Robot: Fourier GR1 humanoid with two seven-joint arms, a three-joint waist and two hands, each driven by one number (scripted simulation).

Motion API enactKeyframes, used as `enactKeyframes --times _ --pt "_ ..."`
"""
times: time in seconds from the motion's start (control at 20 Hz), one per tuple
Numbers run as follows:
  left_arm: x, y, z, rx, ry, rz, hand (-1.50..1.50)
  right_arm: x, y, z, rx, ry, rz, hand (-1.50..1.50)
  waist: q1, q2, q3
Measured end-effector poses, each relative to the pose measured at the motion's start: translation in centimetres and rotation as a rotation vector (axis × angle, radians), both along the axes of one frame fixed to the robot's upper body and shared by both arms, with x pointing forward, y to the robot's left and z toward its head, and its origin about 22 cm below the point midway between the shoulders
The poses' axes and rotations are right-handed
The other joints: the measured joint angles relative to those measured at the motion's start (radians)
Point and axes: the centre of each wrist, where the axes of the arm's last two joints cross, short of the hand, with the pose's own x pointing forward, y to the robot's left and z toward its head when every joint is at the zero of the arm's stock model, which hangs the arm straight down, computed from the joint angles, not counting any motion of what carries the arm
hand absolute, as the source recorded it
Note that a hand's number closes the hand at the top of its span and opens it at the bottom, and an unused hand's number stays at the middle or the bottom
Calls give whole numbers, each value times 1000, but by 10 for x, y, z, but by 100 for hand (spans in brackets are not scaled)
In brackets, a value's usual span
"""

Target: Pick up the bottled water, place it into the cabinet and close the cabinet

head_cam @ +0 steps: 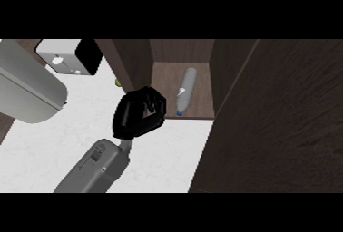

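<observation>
The bottled water [185, 90] lies on its side on the wooden floor of the open cabinet [167, 74], cap end toward the front edge. My left hand [139, 115] hovers just left of the cabinet's front lip, fingers curled with nothing seen inside them, a short gap away from the bottle. The cabinet's dark door [275, 131] stands swung open at the right and fills that side of the view. The right hand does not show.
A large grey rounded object [30, 90] lies at the left over the white counter [53, 145]. A white and black appliance [70, 56] stands at the back left. A dark panel [130, 63] borders the cabinet's left side.
</observation>
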Motion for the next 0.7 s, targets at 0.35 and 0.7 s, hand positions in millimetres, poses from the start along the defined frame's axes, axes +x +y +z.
enactKeyframes --times 0.35,0.7 --pt "-52 49 1 4 -7 45 150 -4 23 3 34 81 95 150 -3 3 0" --pt "-83 88 9 -1 -11 85 150 4 57 11 28 84 158 150 -4 6 -1"
